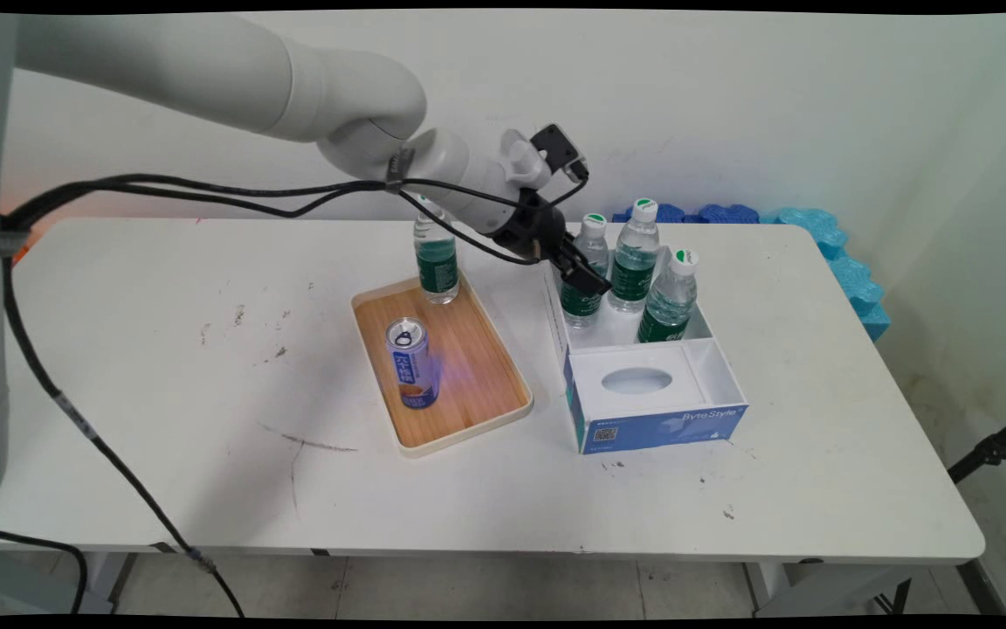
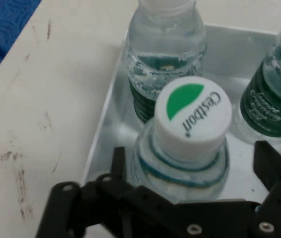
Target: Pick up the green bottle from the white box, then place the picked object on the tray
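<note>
My gripper [image 1: 584,278] is open and lowered around the neck of a water bottle [image 1: 591,234] with a green label, standing at the left of a white-lined blue box [image 1: 660,425]. In the hand view that bottle's white and green Cestbon cap [image 2: 194,113] sits between my fingers [image 2: 119,163], with a gap on either side. Two more water bottles stand in the same box, one [image 1: 635,255] just to the right and one [image 1: 670,301] nearer the front; in the hand view they are a bottle [image 2: 165,54] straight ahead and a bottle [image 2: 274,99] to the right.
A wooden tray [image 1: 477,384] with a white rim lies left of the box and holds a blue drink can [image 1: 411,362] and another water bottle [image 1: 436,259]. Blue foam pieces [image 1: 826,245] line the table's far right edge. Black cables [image 1: 206,188] hang from the arm.
</note>
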